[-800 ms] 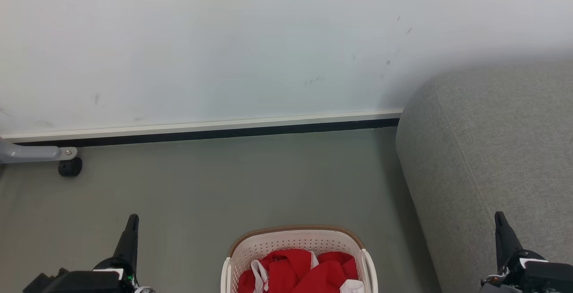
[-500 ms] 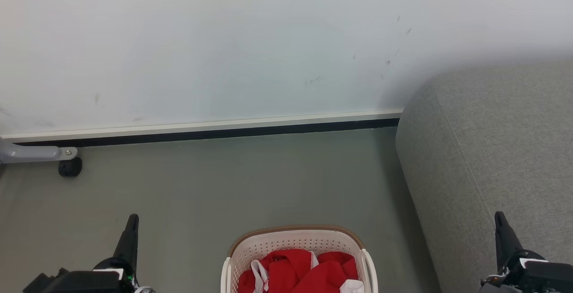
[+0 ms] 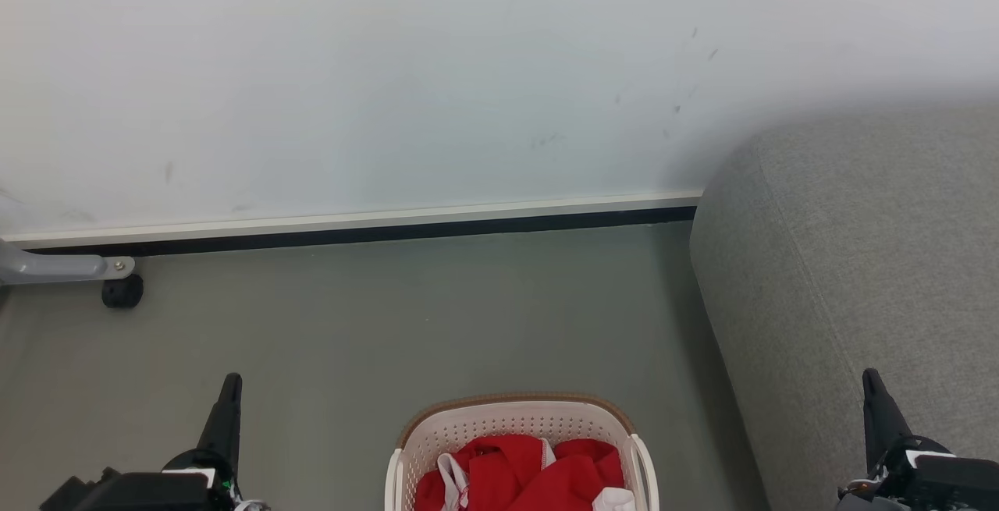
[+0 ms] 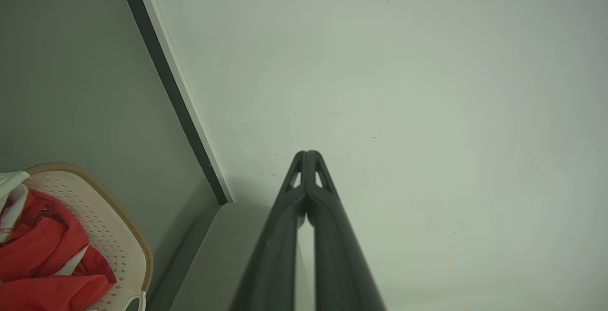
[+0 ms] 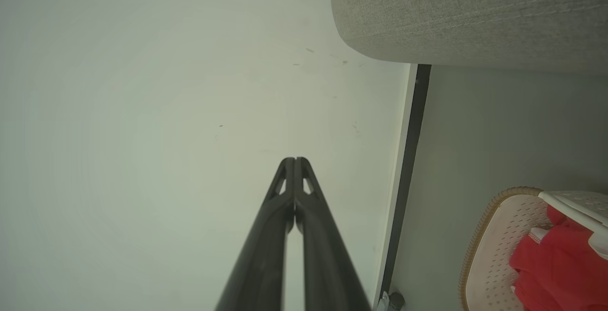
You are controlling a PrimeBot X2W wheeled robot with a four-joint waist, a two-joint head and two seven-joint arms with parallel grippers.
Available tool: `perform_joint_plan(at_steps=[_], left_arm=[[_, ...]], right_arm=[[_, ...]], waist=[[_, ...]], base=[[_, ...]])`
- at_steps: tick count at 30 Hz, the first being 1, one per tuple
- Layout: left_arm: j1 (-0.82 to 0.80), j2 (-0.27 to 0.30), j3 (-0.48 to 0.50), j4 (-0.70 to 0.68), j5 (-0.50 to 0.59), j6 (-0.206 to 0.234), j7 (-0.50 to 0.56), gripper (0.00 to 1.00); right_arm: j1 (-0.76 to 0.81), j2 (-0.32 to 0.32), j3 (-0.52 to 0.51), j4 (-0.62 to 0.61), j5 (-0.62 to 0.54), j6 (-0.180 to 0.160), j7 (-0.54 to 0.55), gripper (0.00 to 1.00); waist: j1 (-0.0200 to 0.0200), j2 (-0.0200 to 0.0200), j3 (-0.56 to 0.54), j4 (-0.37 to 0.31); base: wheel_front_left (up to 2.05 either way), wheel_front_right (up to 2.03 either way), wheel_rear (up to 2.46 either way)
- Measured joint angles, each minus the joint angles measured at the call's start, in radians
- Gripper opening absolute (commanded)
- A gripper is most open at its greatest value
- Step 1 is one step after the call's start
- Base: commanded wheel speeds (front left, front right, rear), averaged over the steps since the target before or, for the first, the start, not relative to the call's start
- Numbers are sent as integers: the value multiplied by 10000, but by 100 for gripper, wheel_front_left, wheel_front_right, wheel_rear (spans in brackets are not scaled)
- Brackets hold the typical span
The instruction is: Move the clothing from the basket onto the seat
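Nothing moved; left gripper and right gripper closed, empty
One should open, then pinch deep into the red clothing in the bottom-centre basket

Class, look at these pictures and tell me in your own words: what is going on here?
A two-armed robot faces a basket standing on the floor, and nothing is being handled yet. The red clothing lies heaped in the basket, not yet moved to the grey seat on the robot's right. The left gripper and the right gripper are both shut on nothing, one on either side of the basket, fingers pointing toward the wall.
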Motion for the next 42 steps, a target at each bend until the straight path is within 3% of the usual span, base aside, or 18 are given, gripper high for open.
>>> perform_joint_plan(at_steps=[42], left_arm=[[0, 0, 0, 0, 0, 0, 0, 0]], right_arm=[[0, 0, 0, 0, 0, 2, 0, 0]], waist=[[0, -1, 0, 0]], base=[[0, 0, 0]])
